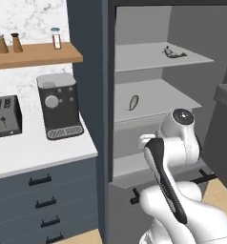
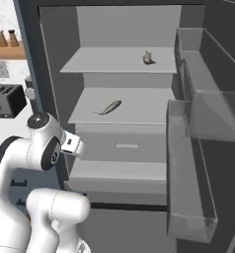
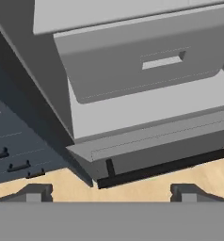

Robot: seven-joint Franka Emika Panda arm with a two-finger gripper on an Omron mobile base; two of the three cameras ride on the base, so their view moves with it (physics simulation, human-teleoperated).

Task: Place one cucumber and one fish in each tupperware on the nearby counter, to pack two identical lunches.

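One silver-grey fish [image 1: 133,102] [image 2: 109,107] lies on the middle shelf of the open fridge. On the shelf above is a second small grey fish [image 1: 172,52] [image 2: 148,58]. My gripper [image 3: 112,193] is open and holds nothing. It hangs low in front of the fridge, facing the grey drawer [image 3: 142,66] under the shelves, well below both fish. In the base views my hand [image 2: 72,145] is at the fridge's left side at drawer height. The white counter [image 1: 39,147] lies to the left of the fridge. The cucumbers and the tupperware are out of view.
A coffee machine [image 1: 58,105] and a toaster [image 1: 5,116] stand on the counter. Shakers sit on a wooden shelf [image 1: 34,53] above it. The fridge door [image 2: 198,148] with its bins stands open at the right. Dark drawers [image 1: 44,200] are under the counter.
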